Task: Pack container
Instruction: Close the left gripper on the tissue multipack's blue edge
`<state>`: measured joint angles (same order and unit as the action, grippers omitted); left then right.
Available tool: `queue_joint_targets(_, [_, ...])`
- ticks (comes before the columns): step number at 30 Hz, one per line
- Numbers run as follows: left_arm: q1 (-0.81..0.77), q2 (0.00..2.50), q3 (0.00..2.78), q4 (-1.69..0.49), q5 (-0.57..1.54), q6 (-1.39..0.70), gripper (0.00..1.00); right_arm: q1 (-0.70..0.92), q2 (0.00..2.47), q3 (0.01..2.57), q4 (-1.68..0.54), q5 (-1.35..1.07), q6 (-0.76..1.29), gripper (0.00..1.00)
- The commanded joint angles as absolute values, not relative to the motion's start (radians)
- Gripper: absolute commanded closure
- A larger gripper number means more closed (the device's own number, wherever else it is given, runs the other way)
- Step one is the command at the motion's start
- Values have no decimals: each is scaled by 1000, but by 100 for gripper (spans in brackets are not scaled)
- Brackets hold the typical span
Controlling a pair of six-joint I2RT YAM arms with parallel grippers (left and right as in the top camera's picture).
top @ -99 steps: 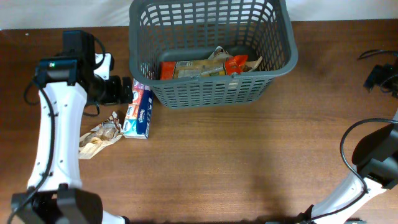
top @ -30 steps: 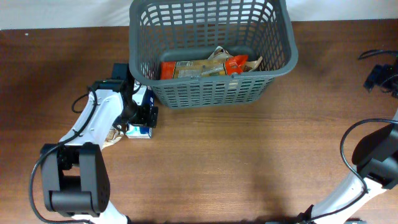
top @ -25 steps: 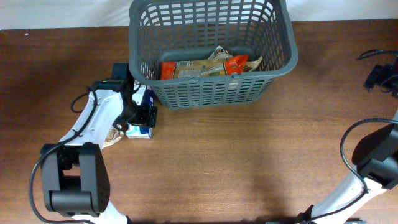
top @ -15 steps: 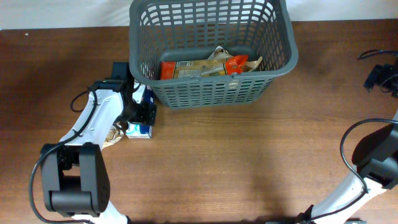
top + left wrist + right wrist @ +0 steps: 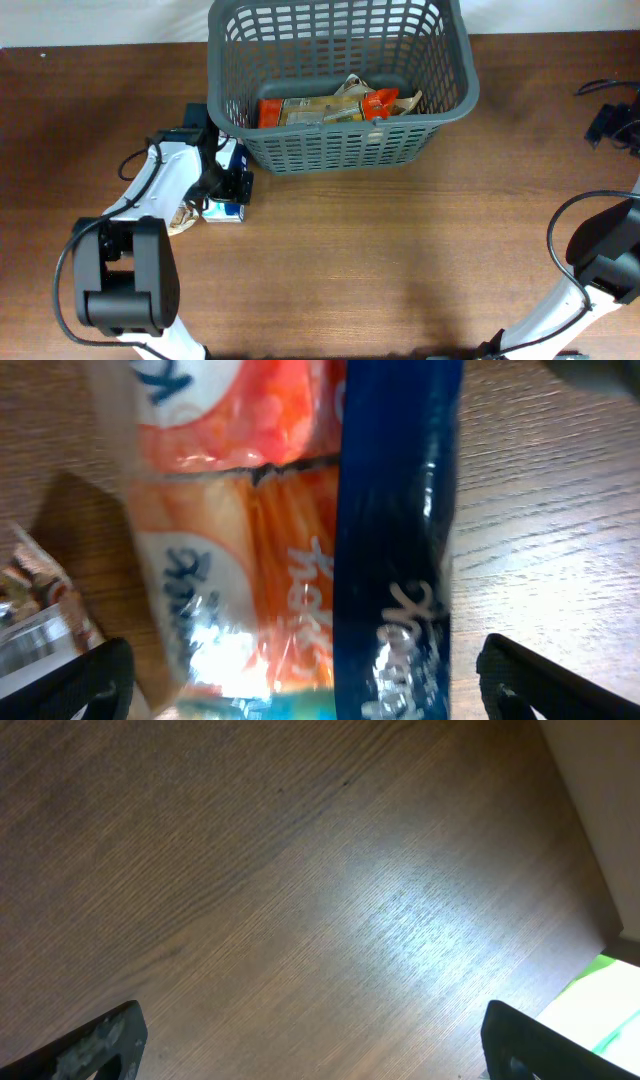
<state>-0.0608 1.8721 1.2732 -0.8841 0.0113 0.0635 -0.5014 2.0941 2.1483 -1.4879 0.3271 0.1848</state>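
Note:
The container (image 5: 340,152) is a dark grey slotted basket at the table's far middle, with orange and tan food packets (image 5: 330,108) lying inside. A blue, white and orange packet (image 5: 227,209) lies on the table against the basket's left front corner. My left gripper (image 5: 226,186) hangs right over it, open. In the left wrist view the packet (image 5: 300,560) fills the frame, with the left gripper (image 5: 312,690) straddling it, one finger on each side, not pinching. My right gripper (image 5: 312,1045) is open over bare wood.
A crumpled brown wrapper (image 5: 178,218) lies just left of the blue packet, and its edge (image 5: 40,610) shows beside my left finger. The basket wall stands close to the right of my left gripper. The right arm (image 5: 600,262) sits at the table's right edge beside black cables (image 5: 608,122).
The left arm has swung from the packet's left side to right above it and has held there for the last second, only settling slightly. Right arm unmoved.

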Motion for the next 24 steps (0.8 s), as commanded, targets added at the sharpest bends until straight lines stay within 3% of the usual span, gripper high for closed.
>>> queue_joint_targets(1, [-63, 1889, 1260, -871, 38, 83, 4, -505, 2088, 2143, -1487, 325, 200, 1])
queue_joint_targets(6, [-63, 1890, 1260, -865, 46, 83, 4, -505, 2088, 2143, -1487, 325, 200, 1])
queue_joint_targets(8, [-63, 1890, 1260, -865, 46, 83, 9, -505, 2088, 2143, -1487, 325, 200, 2])
queue_joint_targets(11, [-63, 1890, 1260, -865, 46, 83, 32, -505, 2088, 2143, -1487, 325, 200, 1])
queue_joint_targets(13, [-63, 1890, 1260, -865, 46, 83, 42, -505, 2088, 2143, -1487, 324, 200, 1])
queue_joint_targets(17, [-63, 1890, 1260, -865, 46, 83, 50, -505, 2088, 2143, -1487, 325, 200, 1])
queue_joint_targets(21, [-63, 1890, 1260, -865, 45, 83, 66, -505, 2088, 2143, -1487, 325, 200, 1])
queue_joint_targets(24, [-63, 1890, 1260, -865, 45, 82, 85, -505, 2088, 2143, -1487, 325, 200, 1])
